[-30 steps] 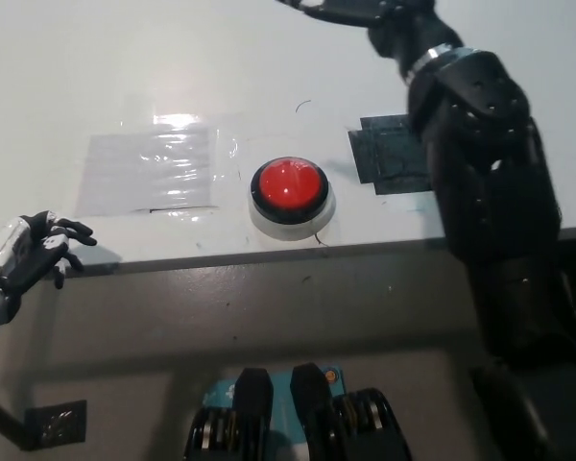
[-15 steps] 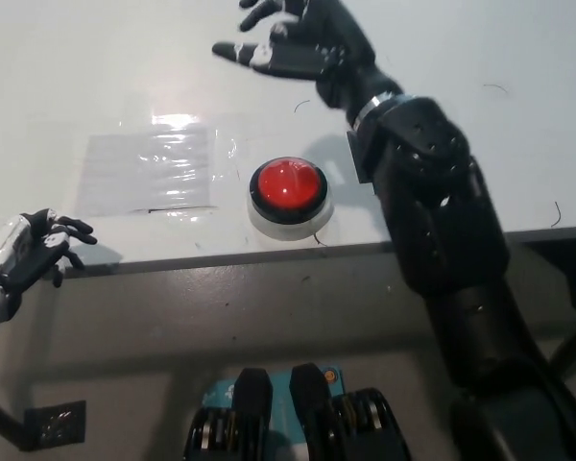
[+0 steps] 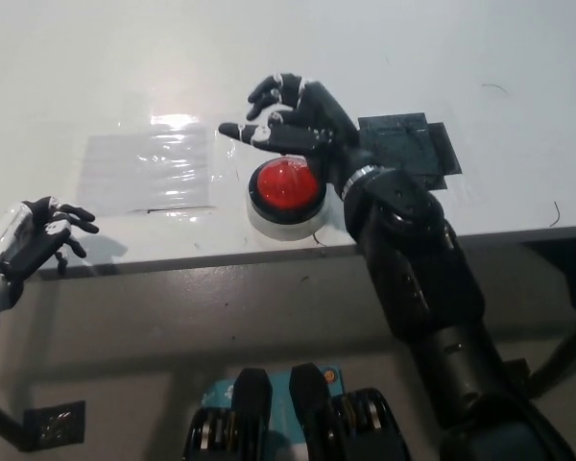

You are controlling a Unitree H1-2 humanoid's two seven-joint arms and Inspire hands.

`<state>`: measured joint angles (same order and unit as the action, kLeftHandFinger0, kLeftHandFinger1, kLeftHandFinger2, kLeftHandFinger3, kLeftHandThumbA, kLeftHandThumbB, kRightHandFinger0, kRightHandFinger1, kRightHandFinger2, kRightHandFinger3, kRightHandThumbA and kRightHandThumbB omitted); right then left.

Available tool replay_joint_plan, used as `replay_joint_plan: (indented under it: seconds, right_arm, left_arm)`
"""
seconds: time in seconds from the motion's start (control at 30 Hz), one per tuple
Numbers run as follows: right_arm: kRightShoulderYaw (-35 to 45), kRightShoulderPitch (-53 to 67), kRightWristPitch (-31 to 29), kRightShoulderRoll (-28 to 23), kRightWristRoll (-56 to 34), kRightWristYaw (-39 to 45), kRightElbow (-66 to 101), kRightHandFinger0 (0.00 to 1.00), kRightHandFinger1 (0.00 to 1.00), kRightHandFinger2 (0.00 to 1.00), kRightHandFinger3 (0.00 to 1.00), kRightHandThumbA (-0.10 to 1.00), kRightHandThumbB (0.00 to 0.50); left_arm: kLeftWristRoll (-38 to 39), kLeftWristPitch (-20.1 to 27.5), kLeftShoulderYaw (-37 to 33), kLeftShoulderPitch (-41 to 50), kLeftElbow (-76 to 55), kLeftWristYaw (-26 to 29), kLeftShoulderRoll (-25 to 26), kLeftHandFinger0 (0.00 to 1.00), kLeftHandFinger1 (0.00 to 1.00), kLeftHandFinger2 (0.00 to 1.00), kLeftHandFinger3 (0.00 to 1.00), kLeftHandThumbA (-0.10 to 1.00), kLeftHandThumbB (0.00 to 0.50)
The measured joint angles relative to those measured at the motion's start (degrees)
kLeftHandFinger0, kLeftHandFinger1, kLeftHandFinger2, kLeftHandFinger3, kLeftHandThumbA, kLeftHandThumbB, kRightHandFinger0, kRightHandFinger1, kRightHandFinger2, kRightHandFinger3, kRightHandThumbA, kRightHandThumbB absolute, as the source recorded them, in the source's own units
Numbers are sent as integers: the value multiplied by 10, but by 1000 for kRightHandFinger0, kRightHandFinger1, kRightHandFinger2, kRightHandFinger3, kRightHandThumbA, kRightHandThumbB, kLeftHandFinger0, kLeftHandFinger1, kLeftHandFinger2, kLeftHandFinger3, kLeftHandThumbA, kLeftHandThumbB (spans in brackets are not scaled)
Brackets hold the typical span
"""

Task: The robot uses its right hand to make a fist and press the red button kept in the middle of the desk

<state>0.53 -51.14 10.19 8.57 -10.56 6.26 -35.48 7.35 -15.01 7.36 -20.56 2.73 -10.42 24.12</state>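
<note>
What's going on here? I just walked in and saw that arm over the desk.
A humanoid robot is reaching for the red button on the white desk. Its black right hand hangs just behind and above the button, fingers spread, no fist made. The white left hand rests at the desk's near edge.

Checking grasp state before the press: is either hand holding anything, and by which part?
Nothing is held. The right hand is open, fingers apart, over the far side of the red button. The left hand rests open by the desk edge.
</note>
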Motion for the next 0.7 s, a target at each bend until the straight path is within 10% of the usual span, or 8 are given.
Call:
replay_joint_plan:
  seconds: [0.7]
  right_arm:
    - [8, 50, -10, 0, 2, -4, -25, 0, 0, 233, 346, 1000, 244]
  left_arm:
    - [-2, -5, -1, -18, 2, 0, 3, 215, 330, 467, 602, 478, 0]
